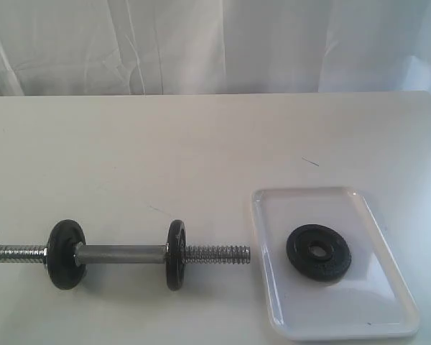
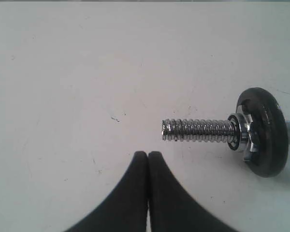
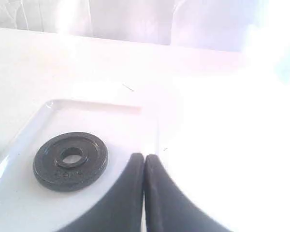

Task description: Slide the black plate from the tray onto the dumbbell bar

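The black plate (image 1: 318,250) lies flat in the white tray (image 1: 388,284) at the front right; the right wrist view shows the plate (image 3: 70,160) and tray (image 3: 19,203) too. The dumbbell bar (image 1: 122,254) rests on the table to the tray's left, carrying two black discs (image 1: 67,254) (image 1: 176,254), its threaded end (image 1: 217,253) pointing at the tray. In the left wrist view the bar's other threaded end (image 2: 198,130) and a disc (image 2: 263,130) show. My left gripper (image 2: 148,153) is shut and empty, short of that end. My right gripper (image 3: 144,156) is shut and empty, well above the table and short of the plate. Neither gripper shows in the exterior view.
The white table (image 1: 201,151) runs back to a white curtain (image 1: 215,43). The table to the tray's right in the right wrist view is washed out by glare.
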`<state>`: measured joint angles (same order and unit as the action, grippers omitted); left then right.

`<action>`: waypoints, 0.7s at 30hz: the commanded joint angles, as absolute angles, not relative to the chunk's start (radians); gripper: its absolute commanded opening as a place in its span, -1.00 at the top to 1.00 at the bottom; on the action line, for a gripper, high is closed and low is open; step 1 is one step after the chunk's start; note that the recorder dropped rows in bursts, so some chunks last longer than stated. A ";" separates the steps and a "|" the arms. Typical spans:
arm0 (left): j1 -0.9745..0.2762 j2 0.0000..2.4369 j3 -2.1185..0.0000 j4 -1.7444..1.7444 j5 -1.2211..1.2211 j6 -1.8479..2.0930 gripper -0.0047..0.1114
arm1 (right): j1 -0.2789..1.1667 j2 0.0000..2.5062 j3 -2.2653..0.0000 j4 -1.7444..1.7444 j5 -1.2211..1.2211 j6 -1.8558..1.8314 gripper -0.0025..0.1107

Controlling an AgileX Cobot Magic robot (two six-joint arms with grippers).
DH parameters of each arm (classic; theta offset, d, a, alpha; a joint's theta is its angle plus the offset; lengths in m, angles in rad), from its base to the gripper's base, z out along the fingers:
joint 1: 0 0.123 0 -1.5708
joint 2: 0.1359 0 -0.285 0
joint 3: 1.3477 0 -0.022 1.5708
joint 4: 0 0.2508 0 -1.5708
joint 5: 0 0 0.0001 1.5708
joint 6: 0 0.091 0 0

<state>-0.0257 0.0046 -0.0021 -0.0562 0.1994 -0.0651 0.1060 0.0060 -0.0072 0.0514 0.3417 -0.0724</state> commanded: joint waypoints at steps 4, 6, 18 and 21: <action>-0.023 0.000 0.000 -0.059 0.202 -0.063 0.92 | 0.109 0.000 0.000 0.054 0.336 -0.070 0.96; -0.023 0.000 0.000 -0.059 0.202 -0.063 0.92 | 0.109 0.000 0.000 0.054 0.336 -0.070 0.96; -0.023 0.000 0.000 -0.059 0.184 0.027 0.92 | 0.109 0.000 0.000 0.054 0.336 -0.070 0.96; -0.023 0.000 0.000 -0.059 0.106 0.027 0.92 | 0.109 0.000 0.000 0.054 0.336 -0.070 0.96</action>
<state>-0.0257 0.0046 -0.0021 -0.0562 0.1742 0.0222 0.1060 0.0060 -0.0072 0.0514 0.3417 -0.0724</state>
